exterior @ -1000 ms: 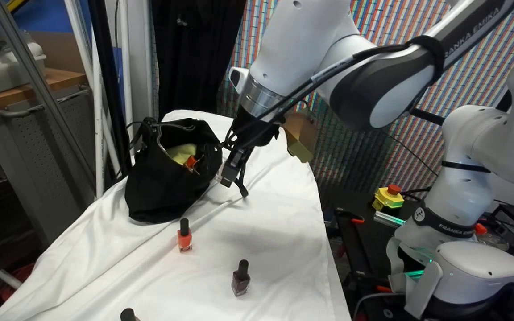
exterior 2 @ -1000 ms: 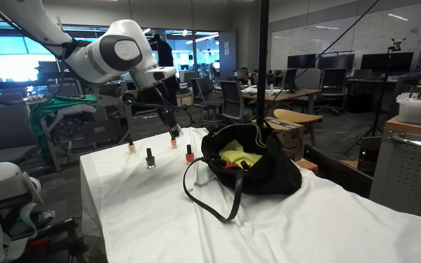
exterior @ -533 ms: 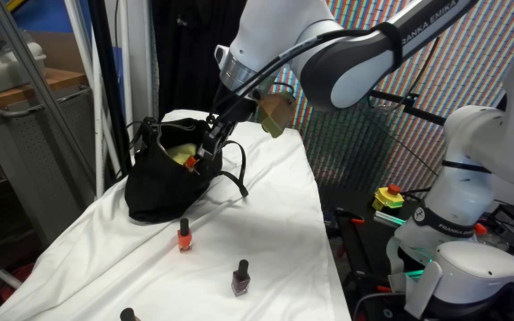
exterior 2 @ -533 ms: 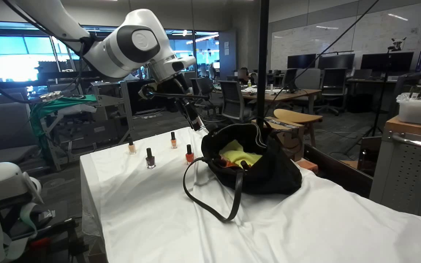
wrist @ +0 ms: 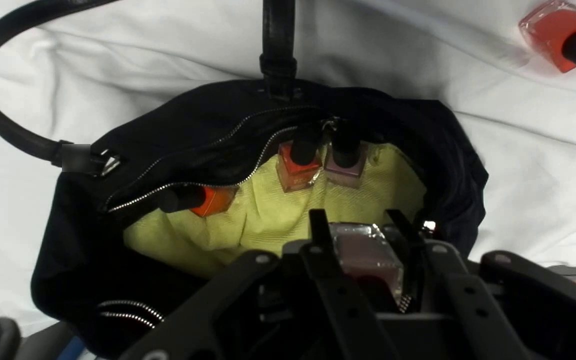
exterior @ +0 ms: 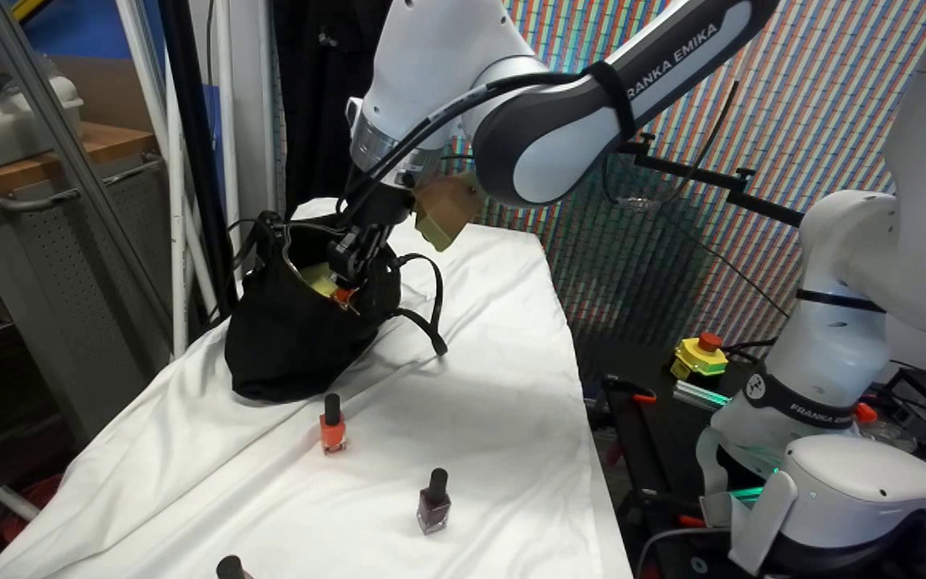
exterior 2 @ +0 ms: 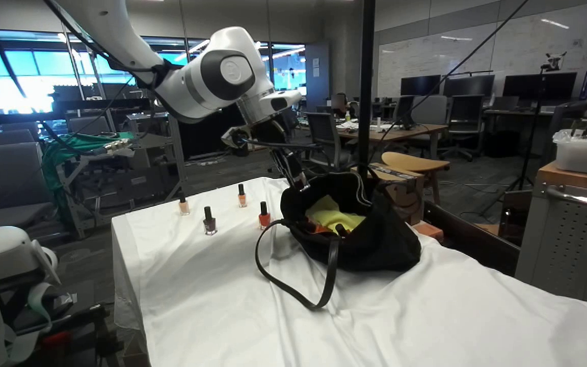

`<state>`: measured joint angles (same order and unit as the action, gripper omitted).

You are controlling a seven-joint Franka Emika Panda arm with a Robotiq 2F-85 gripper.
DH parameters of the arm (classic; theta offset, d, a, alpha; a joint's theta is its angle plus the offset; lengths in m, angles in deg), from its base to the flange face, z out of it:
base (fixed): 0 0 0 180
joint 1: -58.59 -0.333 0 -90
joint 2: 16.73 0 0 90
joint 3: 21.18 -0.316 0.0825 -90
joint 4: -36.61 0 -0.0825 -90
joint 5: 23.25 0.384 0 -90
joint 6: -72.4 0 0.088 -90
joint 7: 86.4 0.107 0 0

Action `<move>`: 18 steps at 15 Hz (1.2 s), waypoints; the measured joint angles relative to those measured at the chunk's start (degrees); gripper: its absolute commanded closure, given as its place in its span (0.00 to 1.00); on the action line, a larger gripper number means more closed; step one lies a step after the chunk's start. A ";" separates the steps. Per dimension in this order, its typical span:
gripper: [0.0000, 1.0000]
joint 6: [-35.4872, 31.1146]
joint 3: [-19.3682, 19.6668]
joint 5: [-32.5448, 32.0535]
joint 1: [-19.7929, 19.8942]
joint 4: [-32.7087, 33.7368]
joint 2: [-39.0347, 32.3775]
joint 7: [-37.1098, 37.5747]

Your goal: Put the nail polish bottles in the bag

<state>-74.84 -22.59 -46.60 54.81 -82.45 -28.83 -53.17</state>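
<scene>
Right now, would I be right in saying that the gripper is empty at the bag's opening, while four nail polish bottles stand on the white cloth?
Not quite: the gripper is not empty; the wrist view shows it closed on a mauve bottle. The rest of your statement holds.

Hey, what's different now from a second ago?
The tool moved toward the bag, carrying a mauve bottle, and is now at the edge of the bag's opening. Nothing was let go. The bag, red bottle, dark bottle, orange bottle and pale bottle on the white cloth stayed put.
</scene>
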 measured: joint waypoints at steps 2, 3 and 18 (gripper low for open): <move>0.33 0.36 0.48 0.29 -0.11 1.95 -2.04 -0.62; 0.28 0.63 0.60 0.60 -0.16 2.73 -2.79 -1.09; 0.00 9.05 0.05 2.45 -3.66 0.17 0.54 -7.65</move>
<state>-65.79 -22.54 -44.15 51.15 -82.28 -28.28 -60.82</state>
